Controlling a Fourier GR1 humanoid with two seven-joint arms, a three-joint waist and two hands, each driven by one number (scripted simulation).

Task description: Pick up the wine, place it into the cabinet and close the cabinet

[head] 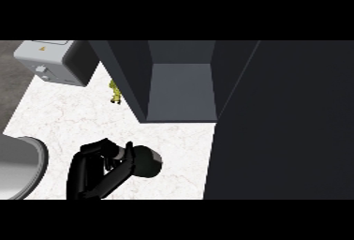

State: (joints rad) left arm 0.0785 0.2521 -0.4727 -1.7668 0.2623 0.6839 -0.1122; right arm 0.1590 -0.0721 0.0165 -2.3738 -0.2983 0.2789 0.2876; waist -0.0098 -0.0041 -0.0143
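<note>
Black fingers are curling round the wine bottle [143,161] down at the lower left of the marble bench [62,122], so the left robot hand [104,161] is gripping it from the side, thumb and fingers wrapping the neck. That side hold looks chosen to keep the bottle steady while it is being carried. We are looking down onto its dark rounded body, sticking out to the right, so its long axis is tilted, neck pointing left into the hand. The bottle is sitting well short of the cabinet [180,89], whose dark interior is gaping open just ahead, with its big door [283,122] swung out and filling the right side. The right robot hand is not showing at all. A grey appliance [52,61] is standing at the far left corner, and something small and yellow [115,92] is lying beside the cabinet wall. Placing and closing are yet to be done.
</note>
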